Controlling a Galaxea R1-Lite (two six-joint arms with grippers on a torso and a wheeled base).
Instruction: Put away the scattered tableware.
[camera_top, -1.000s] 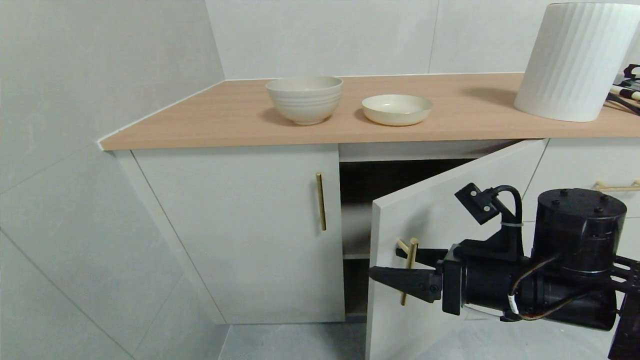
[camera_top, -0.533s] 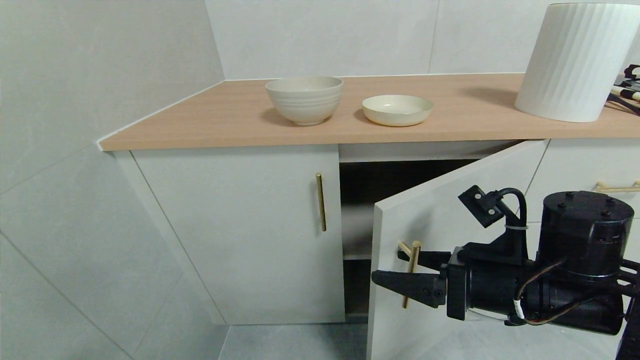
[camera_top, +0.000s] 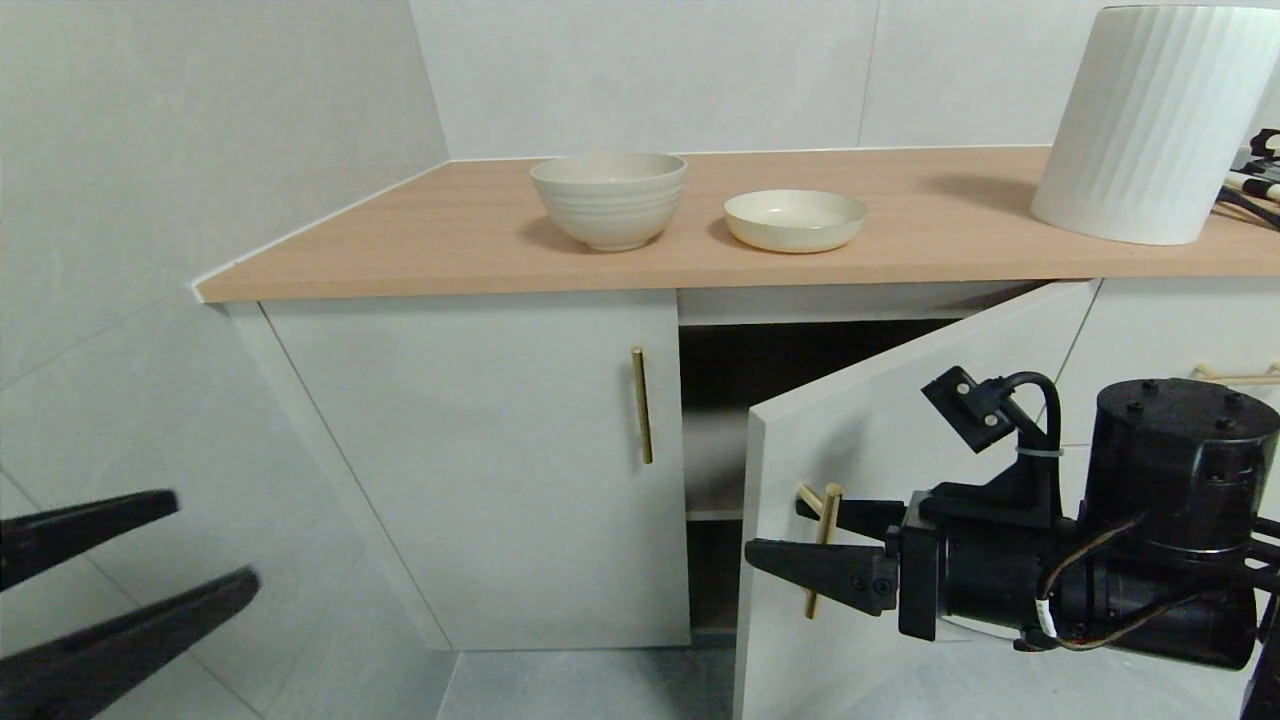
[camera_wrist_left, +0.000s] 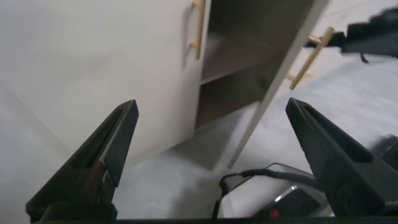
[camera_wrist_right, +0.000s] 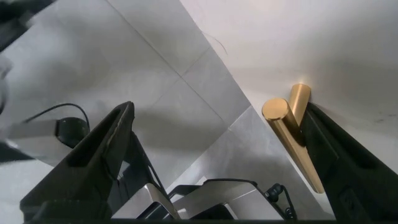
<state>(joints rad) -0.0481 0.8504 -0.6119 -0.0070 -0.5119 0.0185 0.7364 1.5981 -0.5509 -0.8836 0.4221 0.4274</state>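
1. The right gripper (camera_top: 775, 527) sits at the brass handle (camera_top: 822, 545) of the swung-open cabinet door (camera_top: 880, 420). Its fingers are apart and the upright bar passes between them. In the right wrist view the handle (camera_wrist_right: 292, 134) lies just beside one finger and well apart from the other.
2. The left gripper (camera_top: 215, 540) hangs low, far to the left of the right gripper, in front of the tiled side wall (camera_top: 150, 200). Its fingers are spread wide and hold nothing.
3. The bowl (camera_top: 608, 198) and the shallow dish (camera_top: 795, 218) stand upright on the bench (camera_top: 450, 240), side by side but not touching. Both are well above the grippers, and the dish is almost straight above the right gripper's fingertips.
4. The bench is a wood-toned top that runs into a corner of pale tiled walls. A ribbed white container (camera_top: 1150, 120) stands on it, above and to the right of the right gripper.
5. Between the two grippers is a closed door (camera_top: 480, 450) with its own upright handle. Just left of the right gripper the cabinet stands open, dark inside, with a shelf (camera_top: 712, 470). Grey floor (camera_top: 590, 685) lies below.
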